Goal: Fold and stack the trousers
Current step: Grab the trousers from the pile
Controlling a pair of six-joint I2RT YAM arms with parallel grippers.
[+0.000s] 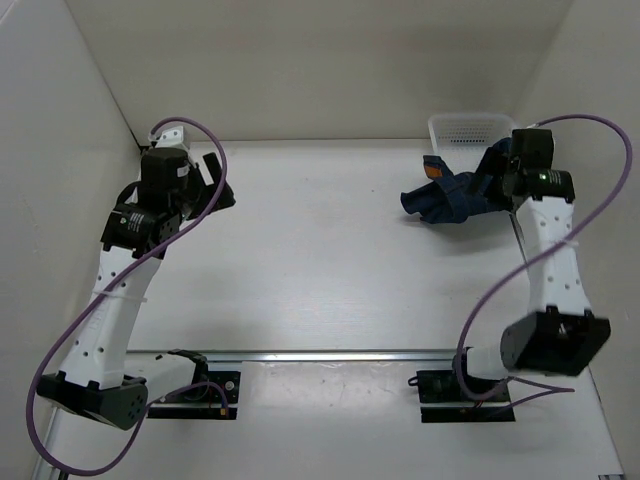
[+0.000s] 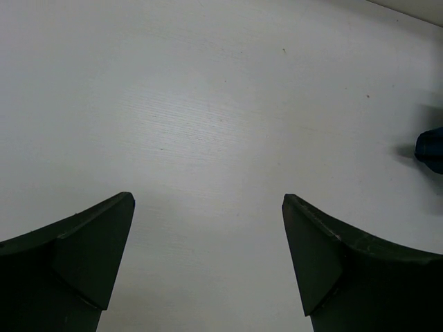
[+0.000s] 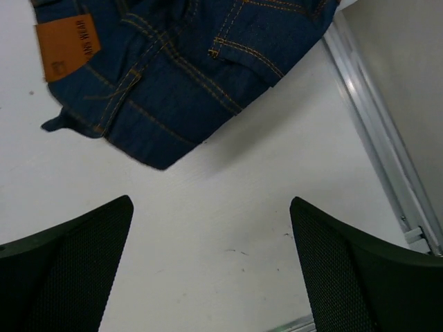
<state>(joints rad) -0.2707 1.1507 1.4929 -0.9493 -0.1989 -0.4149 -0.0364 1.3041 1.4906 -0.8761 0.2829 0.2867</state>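
The trousers (image 1: 452, 196), dark navy denim with tan stitching and an orange-brown waist patch, lie bunched at the far right of the white table, in front of a basket. In the right wrist view the trousers (image 3: 187, 69) fill the top, waistband and patch at upper left. My right gripper (image 3: 211, 259) is open and empty, hovering over bare table just short of the cloth; in the top view it (image 1: 497, 172) is at the trousers' right edge. My left gripper (image 2: 208, 259) is open and empty over bare table at the far left (image 1: 215, 185). A sliver of the trousers (image 2: 432, 149) shows at its right edge.
A white mesh basket (image 1: 468, 130) stands at the back right against the wall. A metal rail (image 1: 330, 353) runs across the near table edge, and another rail (image 3: 377, 145) runs along the right side. White walls enclose the left, back and right.
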